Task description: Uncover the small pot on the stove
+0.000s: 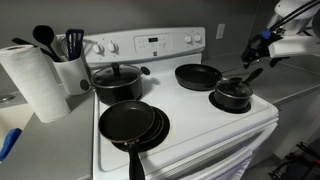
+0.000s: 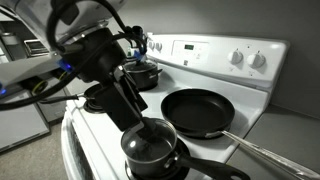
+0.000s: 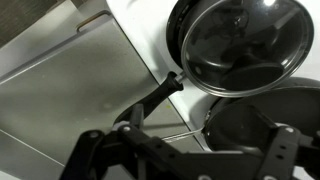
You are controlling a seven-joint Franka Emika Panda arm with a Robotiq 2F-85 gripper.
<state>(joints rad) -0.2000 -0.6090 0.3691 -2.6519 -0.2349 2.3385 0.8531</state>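
— Where is the small pot [image 1: 232, 95] in an exterior view?
— On the stove [image 1: 190, 132], which is our desk. It sits at the front corner on the arm's side, with its lid [image 1: 233, 88] on. Its long handle [image 1: 252, 74] angles out over the side edge, probably to keep it off the neighbouring pans. The tool [image 1: 259, 48] hangs above, clear of it.
— And from the opposite side?
— In an exterior view the arm [image 2: 105, 65] leans in over the desk's front edge, with the pot just below it. A frying pan [image 2: 200, 110] lies beside the pot, toward the back edge.
— And the wrist view?
— The tool's fingers [image 3: 92, 152] stand apart with nothing between them. I judge they are ready to take the lid, so uncovering hasn't begun.
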